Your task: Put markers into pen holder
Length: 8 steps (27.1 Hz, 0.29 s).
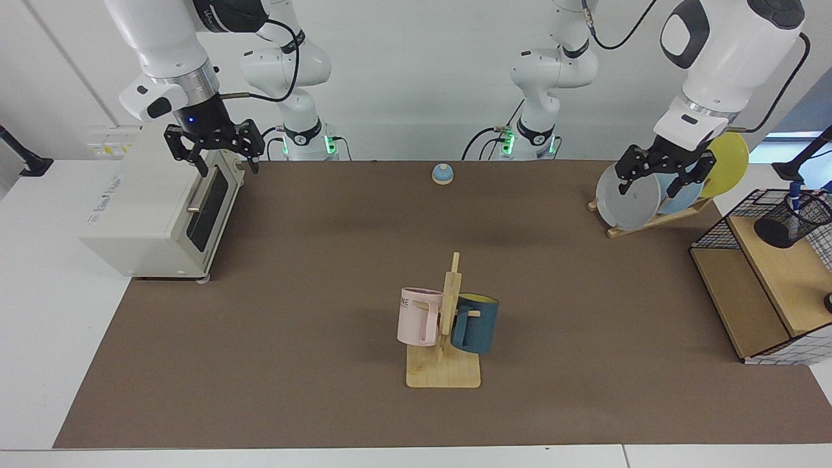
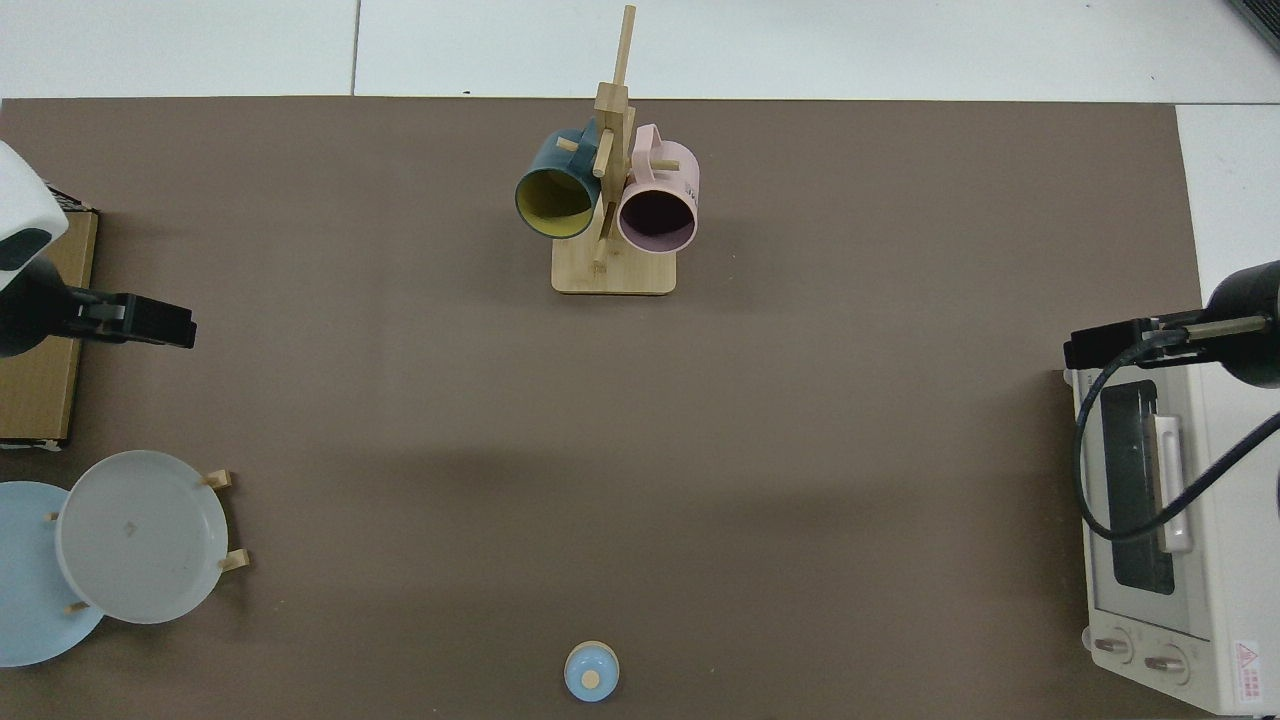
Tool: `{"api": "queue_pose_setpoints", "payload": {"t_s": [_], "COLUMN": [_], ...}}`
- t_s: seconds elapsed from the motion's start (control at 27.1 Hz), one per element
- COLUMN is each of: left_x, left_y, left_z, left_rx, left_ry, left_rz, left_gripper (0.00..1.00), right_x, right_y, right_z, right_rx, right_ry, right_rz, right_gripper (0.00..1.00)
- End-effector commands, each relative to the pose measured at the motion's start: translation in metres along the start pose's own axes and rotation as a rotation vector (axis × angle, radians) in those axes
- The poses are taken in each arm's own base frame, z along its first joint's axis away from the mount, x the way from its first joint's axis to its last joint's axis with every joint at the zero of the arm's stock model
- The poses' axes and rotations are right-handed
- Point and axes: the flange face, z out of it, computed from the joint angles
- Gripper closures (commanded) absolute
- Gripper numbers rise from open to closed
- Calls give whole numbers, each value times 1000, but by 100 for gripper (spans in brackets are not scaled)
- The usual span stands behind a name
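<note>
Black wire-mesh pen holder (image 1: 794, 221)

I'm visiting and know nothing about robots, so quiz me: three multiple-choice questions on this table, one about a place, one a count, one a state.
1. Where is the marker?
A. on the mat
B. in the pen holder
C. in a gripper

2. How many mugs hang on the wooden rack?
A. one
B. two
C. four

3. How is the left gripper?
A. open and empty
B. shut on a plate
C. shut on a mug

Answers:
1 B, its blue tip pokes up from the mesh cup.
2 B, a pink mug and a dark blue mug.
3 A, its fingers are spread in the air, holding nothing.
</note>
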Motion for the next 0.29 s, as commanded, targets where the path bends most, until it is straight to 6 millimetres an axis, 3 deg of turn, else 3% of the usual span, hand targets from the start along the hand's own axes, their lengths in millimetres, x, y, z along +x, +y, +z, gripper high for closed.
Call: {"api": "queue_pose_setpoints", "payload": {"t_s": [0.0,0.26], "left_x": [10,10], "left_y": [1,2], "left_z": [-4,-2], "left_rx": [4,4], "left_ry": [13,10], "left_rz": [19,37], "left_gripper": [0,0], "right_x": [-3,-3], "right_y": [4,4], "right_z": [-3,-3], "right_rx": [1,1], "right_ry": [-5,-7], "right_rz": [-6,-6], "right_gripper": [0,0]}}
